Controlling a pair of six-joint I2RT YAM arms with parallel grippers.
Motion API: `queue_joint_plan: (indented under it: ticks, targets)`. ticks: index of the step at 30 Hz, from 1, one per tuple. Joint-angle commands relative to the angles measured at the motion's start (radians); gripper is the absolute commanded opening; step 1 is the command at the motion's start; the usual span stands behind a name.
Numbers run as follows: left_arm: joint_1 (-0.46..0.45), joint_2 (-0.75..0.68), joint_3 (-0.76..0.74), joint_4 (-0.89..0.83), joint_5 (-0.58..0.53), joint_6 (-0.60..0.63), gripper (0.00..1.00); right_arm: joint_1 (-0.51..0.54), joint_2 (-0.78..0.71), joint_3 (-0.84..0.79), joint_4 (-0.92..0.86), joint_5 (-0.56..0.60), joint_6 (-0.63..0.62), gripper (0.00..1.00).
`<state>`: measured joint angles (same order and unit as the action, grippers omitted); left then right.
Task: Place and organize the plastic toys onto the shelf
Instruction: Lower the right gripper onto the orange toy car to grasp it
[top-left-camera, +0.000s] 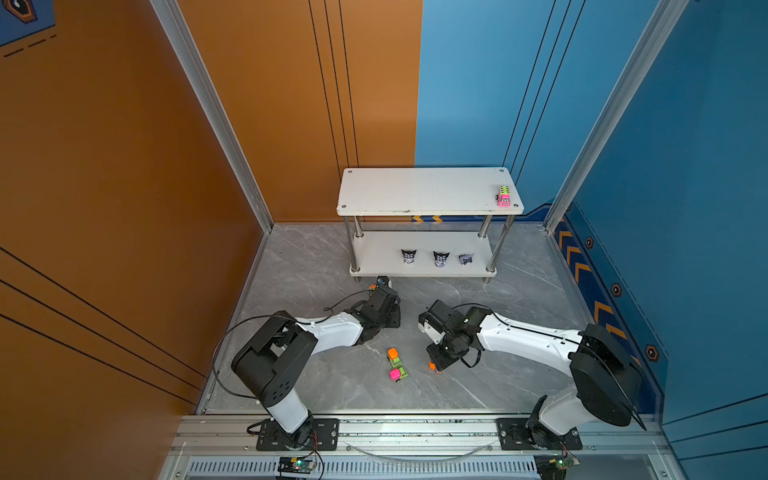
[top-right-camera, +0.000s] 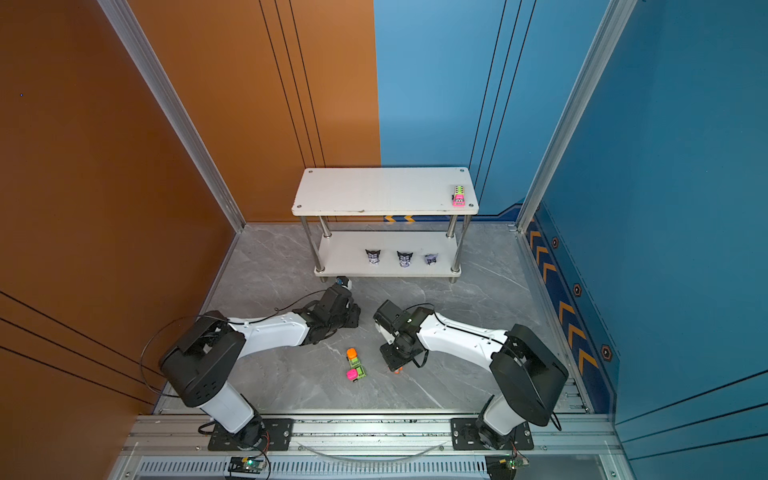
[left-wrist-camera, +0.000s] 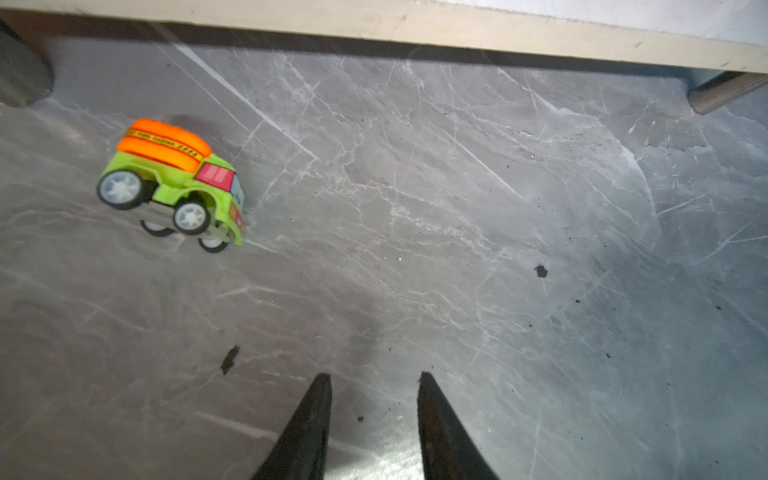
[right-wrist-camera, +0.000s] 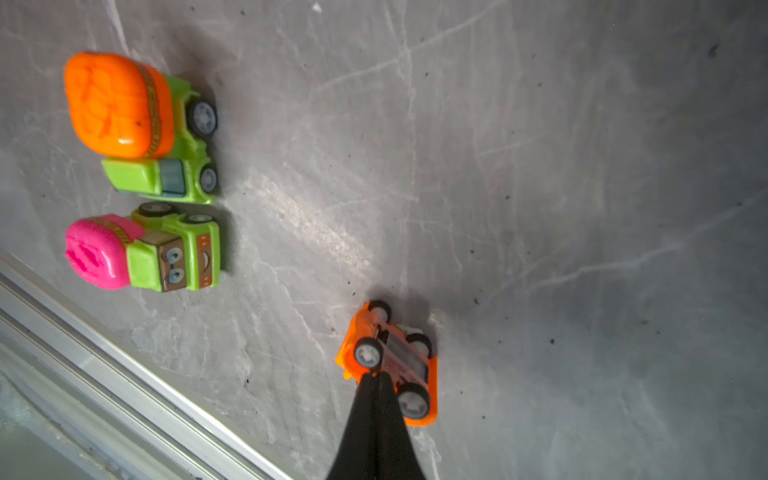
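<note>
— How was the left arm (top-left-camera: 332, 328) set?

— It rose from its base at the near rail with the elbow high. The white forearm reached toward the shelf (top-left-camera: 415, 189), and the wrist bent down just short of the shelf's front leg on the left of both top views.

— And its gripper?

— The left gripper (left-wrist-camera: 374, 376) had its jaws partly apart and empty, over the bare grey marbled table (left-wrist-camera: 457, 208). A green car with an orange tank (left-wrist-camera: 174, 178) lay on its side near that leg, off to one side and clear of the fingers.

— The right arm (top-left-camera: 523, 336)?

— Much the same shape, mirrored. Its forearm reached toward the middle and its wrist pointed down at the table, nearer the front rail.

— What was it gripping?

— Nothing. The right gripper (right-wrist-camera: 376, 376) had its jaws pressed together with no gap. The tips touched the rim of an orange car (right-wrist-camera: 395, 361) that lay overturned, wheels up.

— Where were the other toys?

— An orange-backed truck (right-wrist-camera: 141, 124) and a pink-backed truck (right-wrist-camera: 145, 253) sat just beside each other on the table between the arms. A pink-and-green car (top-left-camera: 503, 195) stood on the shelf's top board near its front right corner. Three figurines (top-left-camera: 441, 258) stood in a row on the lower board.

— Any writing?

— A yellow band across the orange tank carried dark lettering, too blurred to read.
</note>
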<state>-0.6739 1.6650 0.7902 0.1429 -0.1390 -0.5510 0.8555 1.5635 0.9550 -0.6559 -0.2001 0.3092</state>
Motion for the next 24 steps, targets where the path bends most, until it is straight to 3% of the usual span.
queue_joint_plan:
  ticks: [1,17,24]
  targets:
    - [-0.009,0.024,0.031,0.0,0.035,-0.013,0.37,-0.024,0.037,0.029,0.019,-0.041,-0.031,0.02]
    - [-0.009,0.051,0.043,0.008,0.051,-0.016,0.37,-0.111,0.126,0.025,0.087,-0.044,-0.012,0.02]
    - [-0.009,0.036,0.039,0.009,0.056,-0.008,0.37,-0.114,0.01,0.011,0.061,0.02,-0.008,0.02]
